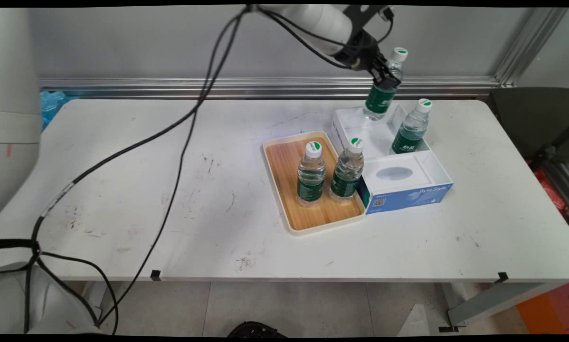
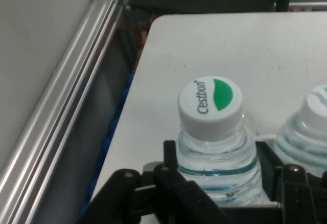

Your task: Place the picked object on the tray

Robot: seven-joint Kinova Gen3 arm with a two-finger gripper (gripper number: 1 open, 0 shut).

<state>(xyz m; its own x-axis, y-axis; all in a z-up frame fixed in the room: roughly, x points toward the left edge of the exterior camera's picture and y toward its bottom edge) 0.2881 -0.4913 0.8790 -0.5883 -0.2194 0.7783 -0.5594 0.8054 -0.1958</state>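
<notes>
My gripper [image 1: 385, 79] is shut on the shoulder of a clear water bottle [image 1: 382, 90] with a green label and a white and green cap [image 2: 210, 105]. The bottle leans slightly, its base at or just above the floor of a shallow white box [image 1: 348, 124] at the table's back right. In the hand view a black finger [image 2: 171, 157] presses each side of the bottle [image 2: 217, 155] below the cap. A second bottle [image 1: 411, 127] stands at the box's right side and shows at the hand view's right edge [image 2: 309, 129].
A wooden tray [image 1: 284, 175] with a cream rim holds two upright bottles [image 1: 311, 174] [image 1: 347, 169]. The blue and white front end of the white box sits to the right of the tray. Black cables [image 1: 180, 142] hang over the table's left half. An aluminium rail [image 1: 265, 87] runs along the back.
</notes>
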